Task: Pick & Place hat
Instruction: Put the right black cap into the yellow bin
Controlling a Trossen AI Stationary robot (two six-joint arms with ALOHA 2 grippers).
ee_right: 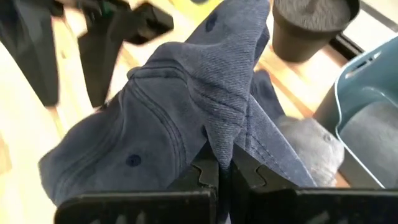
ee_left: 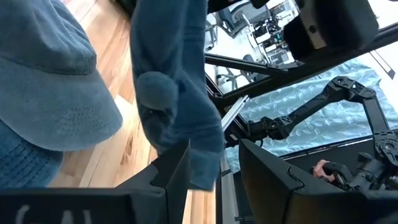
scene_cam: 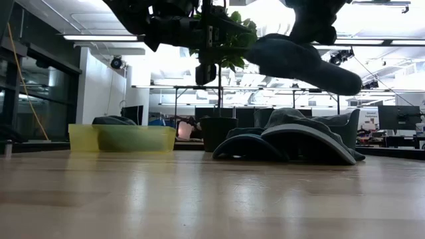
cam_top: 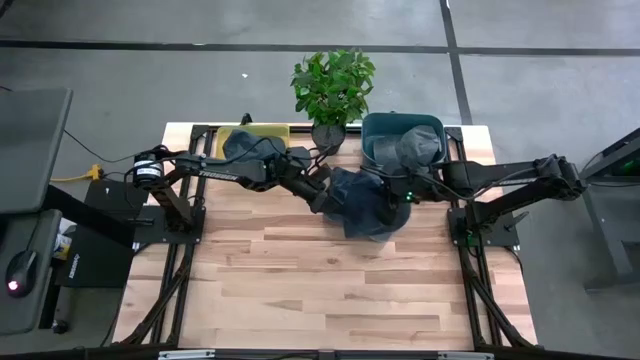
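Observation:
A dark blue cap (ee_right: pixel 155 130) hangs in my right gripper (ee_right: pixel 219 171), lifted above a pile of more caps (scene_cam: pixel 292 139) that lies on the table's far middle (cam_top: pixel 365 215). In the low view the lifted cap (scene_cam: pixel 305 63) floats clear of that pile. My left gripper (ee_left: pixel 214 177) is open, just left of the pile (cam_top: pixel 318 190). The lifted cap's cloth (ee_left: pixel 180 106) hangs right in front of its fingers. A yellow bin (cam_top: pixel 255 138) holds one cap; a teal bin (cam_top: pixel 405 140) holds a grey one. My right gripper pinches a raised fold of the cap's crown cloth (ee_right: pixel 227 134) between its two shut fingers, coming from above. The cap hangs tilted below them, clear of the pile and the table. My left gripper: the cloth's lower edge (ee_left: pixel 199 168) overlaps one finger, but I cannot tell whether they touch.
A potted plant (cam_top: pixel 333 95) stands at the far edge between the two bins. Another blue cap (ee_left: pixel 50 93) of the pile lies close by my left gripper. The near half of the wooden table (cam_top: pixel 320 290) is bare. The arms' frames run along both sides.

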